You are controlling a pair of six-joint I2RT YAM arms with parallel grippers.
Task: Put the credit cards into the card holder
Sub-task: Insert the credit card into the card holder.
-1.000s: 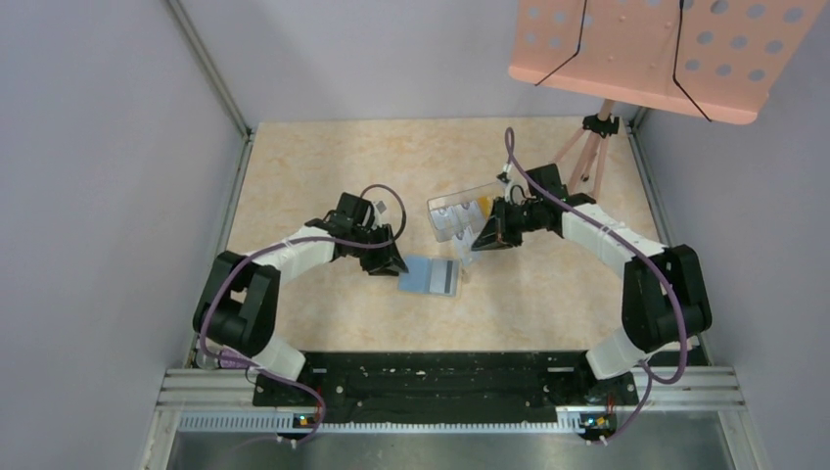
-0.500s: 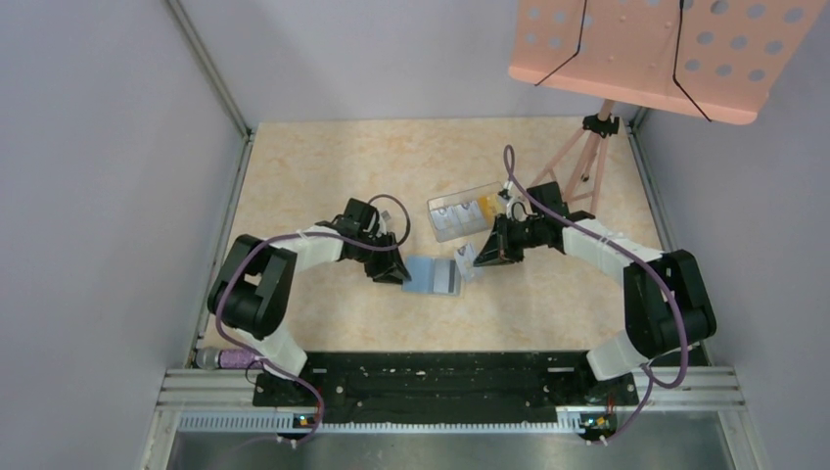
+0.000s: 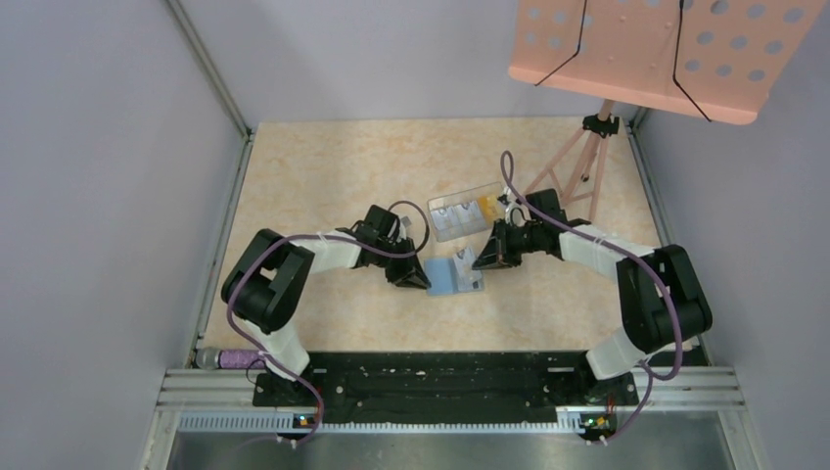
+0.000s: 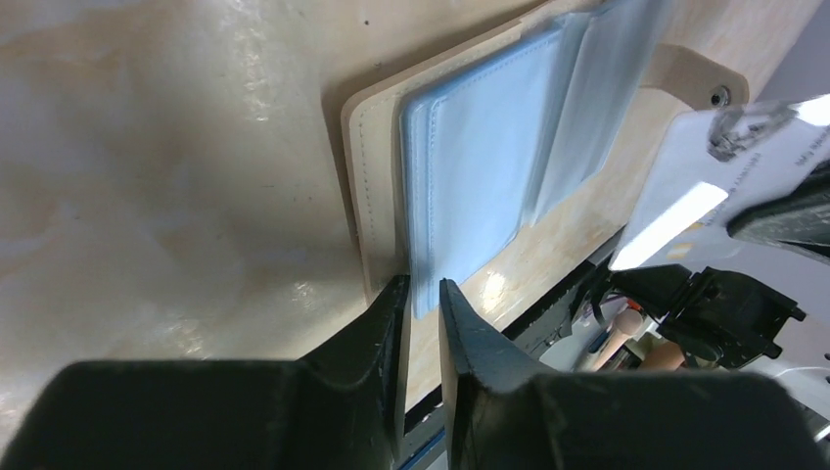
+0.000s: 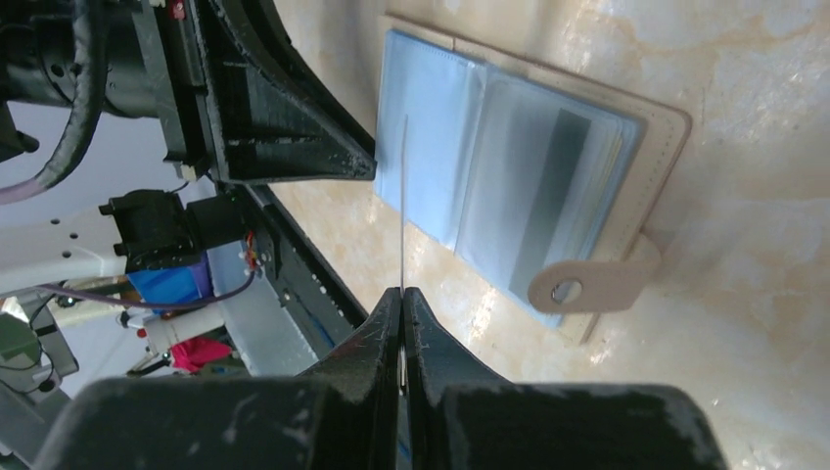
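Because the card holder (image 3: 455, 277) lies open and flat on the table (image 3: 323, 166), a little below the middle of the top view, its blue-grey pockets face upward and a card can slide in from the side. At its left edge the left gripper (image 4: 421, 287) reaches in low from the bottom of its own wrist view. The jaws stand narrow with the border of a blue leaf between them, but I cannot tell if they press it. I judge that this hold is meant to stop the wallet from sliding, or to lift the leaf. From the right of the top view the right gripper (image 5: 403, 292) is closed on one silvery credit card (image 4: 685, 181), held on its edge above the blue lining so that the thin side points to a pocket mouth. Card and lining seem apart. Other cards lie in a clear tray (image 3: 460, 213), just above the wallet in the top view.
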